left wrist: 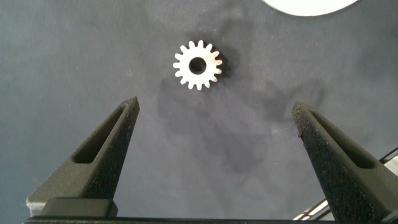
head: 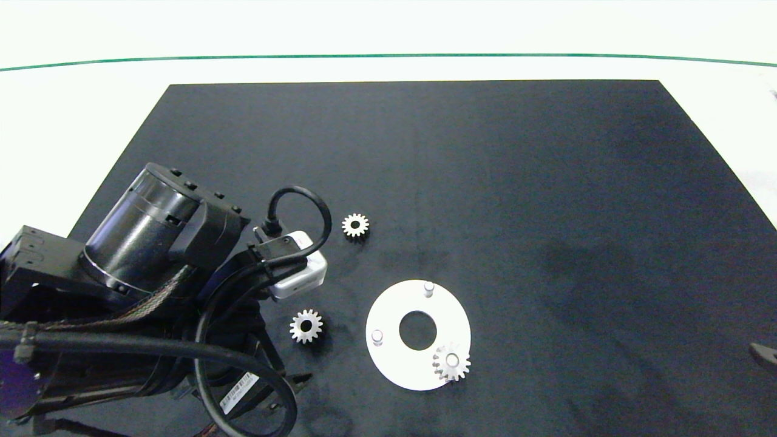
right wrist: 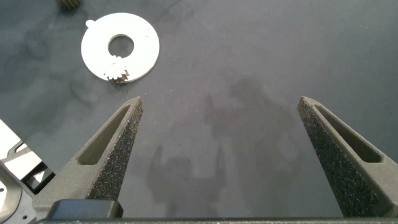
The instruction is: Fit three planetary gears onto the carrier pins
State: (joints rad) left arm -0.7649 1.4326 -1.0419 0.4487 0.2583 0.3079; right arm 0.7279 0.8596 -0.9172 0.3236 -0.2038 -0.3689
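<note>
The white disc lies on the black mat with two bare carrier pins. One planetary gear sits on the third pin, at the disc's near right rim. Two more gears lie loose on the mat left of the disc, the nearer one and a farther one. My left gripper is open above the mat, with the nearer loose gear just beyond its fingertips. My right gripper is open and holds nothing, far to the right of the disc.
The left arm and its cables fill the mat's lower left corner. Only a dark tip of the right arm shows at the right edge. A green line crosses the white table beyond the black mat.
</note>
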